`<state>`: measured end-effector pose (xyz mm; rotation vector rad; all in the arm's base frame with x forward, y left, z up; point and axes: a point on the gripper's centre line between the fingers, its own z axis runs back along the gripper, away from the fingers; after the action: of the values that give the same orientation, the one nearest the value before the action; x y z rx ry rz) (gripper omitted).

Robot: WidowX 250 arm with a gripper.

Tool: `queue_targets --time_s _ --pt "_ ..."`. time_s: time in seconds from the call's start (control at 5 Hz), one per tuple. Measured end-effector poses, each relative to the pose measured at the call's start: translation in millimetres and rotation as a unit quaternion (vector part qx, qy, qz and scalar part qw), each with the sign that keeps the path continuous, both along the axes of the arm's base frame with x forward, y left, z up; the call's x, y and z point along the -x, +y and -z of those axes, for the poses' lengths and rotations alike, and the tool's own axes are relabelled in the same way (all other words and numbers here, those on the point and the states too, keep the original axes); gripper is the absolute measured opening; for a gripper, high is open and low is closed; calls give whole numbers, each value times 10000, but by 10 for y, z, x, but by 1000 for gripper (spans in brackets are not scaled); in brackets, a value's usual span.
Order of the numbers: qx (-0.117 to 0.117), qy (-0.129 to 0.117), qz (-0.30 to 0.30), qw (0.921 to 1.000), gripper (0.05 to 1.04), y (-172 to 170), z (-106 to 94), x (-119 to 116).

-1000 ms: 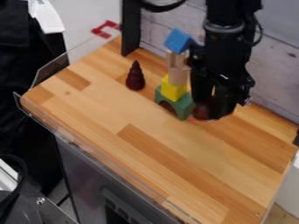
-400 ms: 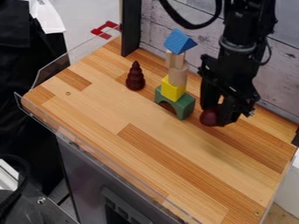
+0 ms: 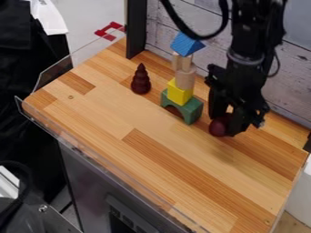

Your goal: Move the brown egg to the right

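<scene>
At the right rear of the wooden surface, my gripper points down, shut on the brown egg. The egg shows dark reddish brown at the fingertips, partly hidden by the finger on the right. Whether it touches the wood I cannot tell. Both are right of the block tower, apart from it.
Left of the gripper stands a tower: green arch, yellow block, tan wooden pieces and a tilted blue roof. A dark ridged cone stands farther left. The pale plank wall runs behind.
The gripper and the egg have moved right and toward the camera, away from the green arch, mostly in the first half second. The tower and cone have not moved.
</scene>
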<state>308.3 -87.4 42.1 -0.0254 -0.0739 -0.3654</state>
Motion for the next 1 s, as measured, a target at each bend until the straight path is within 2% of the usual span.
queue_targets --time_s 0.2,0.6,0.8,1.0 --pt "-238 66 -9 9997 561 -15 128 -1" --pt "-344 159 1 9993 561 -35 261 -62" --pt "-210 42 -28 9998 561 -66 287 -80" --pt "-1 11 -103 9999 621 -47 353 -50"
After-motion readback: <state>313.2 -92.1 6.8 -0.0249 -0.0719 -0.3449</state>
